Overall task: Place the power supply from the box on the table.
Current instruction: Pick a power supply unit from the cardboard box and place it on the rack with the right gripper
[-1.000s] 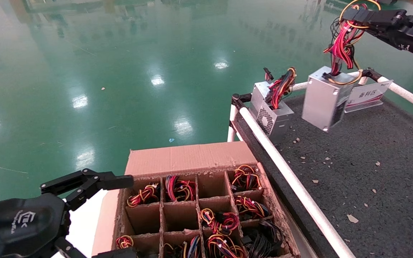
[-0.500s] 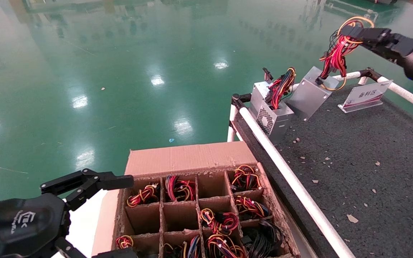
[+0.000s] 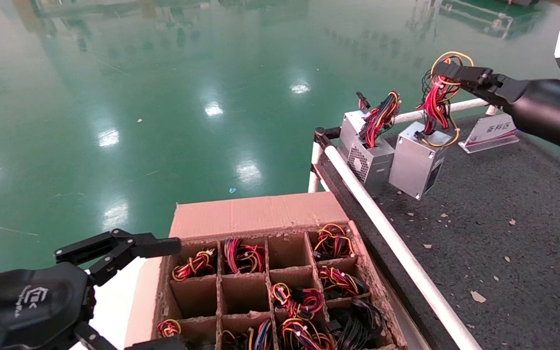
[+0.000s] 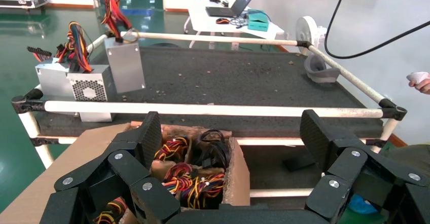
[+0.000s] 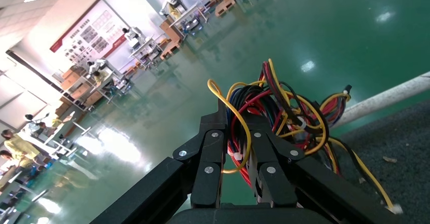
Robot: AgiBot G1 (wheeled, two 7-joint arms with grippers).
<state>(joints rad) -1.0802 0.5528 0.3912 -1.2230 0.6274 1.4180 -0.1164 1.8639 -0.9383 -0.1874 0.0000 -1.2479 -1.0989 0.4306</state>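
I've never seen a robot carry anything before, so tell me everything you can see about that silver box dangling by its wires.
The power supply is a plain silver metal rectangular unit with a dark label on one side. A looped bundle of red, yellow, orange and black wires rises from its top. The right gripper is shut on that bundle, so the unit hangs by its wires, tilted, low over the table near the far corner. It hangs right beside a second silver unit with a round-hole vent grille; contact cannot be judged.

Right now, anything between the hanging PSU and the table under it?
Nothing visible. The right gripper holds the power supply by its wires, hanging over bare table with only small scraps. The vented unit stands close beside it on the rail side, not underneath. The left gripper idles by the box.
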